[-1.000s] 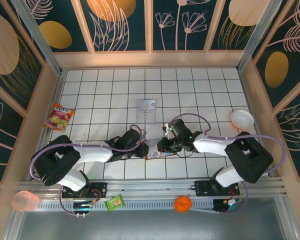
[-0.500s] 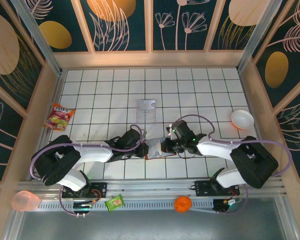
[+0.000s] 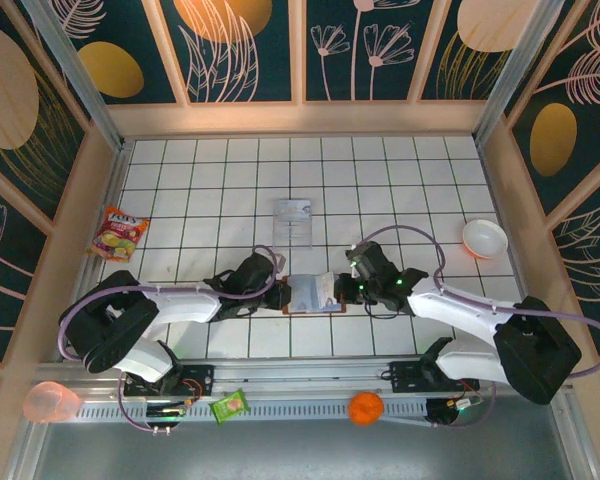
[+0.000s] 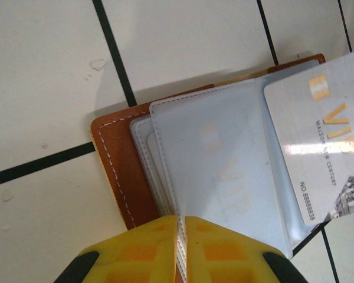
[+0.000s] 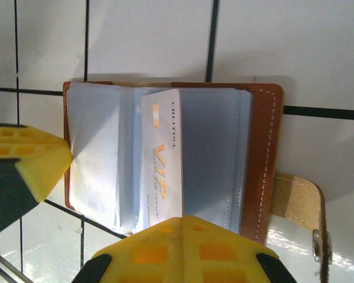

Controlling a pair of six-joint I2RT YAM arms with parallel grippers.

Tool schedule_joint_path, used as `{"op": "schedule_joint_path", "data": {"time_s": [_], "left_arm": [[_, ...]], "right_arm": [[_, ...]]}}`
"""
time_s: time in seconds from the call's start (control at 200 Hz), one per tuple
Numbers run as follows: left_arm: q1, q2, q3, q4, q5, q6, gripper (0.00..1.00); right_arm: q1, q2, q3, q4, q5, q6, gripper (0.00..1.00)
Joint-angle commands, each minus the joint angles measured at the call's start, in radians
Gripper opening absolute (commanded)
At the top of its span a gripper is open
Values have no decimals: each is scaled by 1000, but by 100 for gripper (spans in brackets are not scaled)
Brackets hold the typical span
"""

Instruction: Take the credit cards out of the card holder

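We'd call this one partway in. The small brown stitched-leather bifold card holder [image 3: 302, 295] lies open and flat on the white tiled table [image 3: 230, 180], near the front, between the two arms. The left gripper [image 4: 181, 223] is clamped on the edge of the holder's clear plastic sleeves [image 4: 224, 147], pinning its side down. The right gripper [image 5: 183, 227] is pinched onto a pale grey-white VIP credit card [image 5: 164, 159] with orange lettering.

That card looks partly slid out of its pocket (the print reads crisp, not fogged by plastic, and in the left wrist view a corner pokes past the leather edge). It isn't clear of the holder yet, so we count no card as done. A second card [image 4: 221, 177] shows faintly through a cloudy sleeve, so there's at least one more after this.

On texture, the leather is matte with pale stitching and rounded corners. The sleeves look floppy, bluish and translucent. The card is stiff and glossy and catches glare. There's a tan clasp tab [image 5: 298, 206] with a metal snap off to one side.
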Motion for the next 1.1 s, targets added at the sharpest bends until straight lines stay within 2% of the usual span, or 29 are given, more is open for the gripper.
{"op": "schedule_joint_path", "data": {"time_s": [0.0, 0.23, 0.335, 0.41, 0.681, 0.806, 0.926, 1.096], "left_arm": [[12, 3, -20, -92, -8, 33, 11], [12, 6, -21, -94, 1, 42, 11], [13, 5, -20, -96, 1, 47, 11], [14, 7, -21, -94, 1, 48, 11], [14, 15, -20, -87, 7, 43, 10], [14, 15, -18, -94, 3, 46, 10], [15, 18, -15, -98, 1, 46, 10], [23, 12, -12, -100, -2, 46, 10]], "right_arm": [[53, 50, 45, -19, 72, 14, 0], [96, 120, 55, 76, 42, 33, 0], [80, 118, 37, 117, 26, 31, 14], [53, 121, 22, 151, -12, 30, 19], [-5, 164, -27, 276, -122, 44, 22], [-11, 147, -48, 336, -154, 55, 22], [-17, 142, -26, 286, -113, 28, 21], [-13, 138, 18, 155, -35, -40, 0]]}}
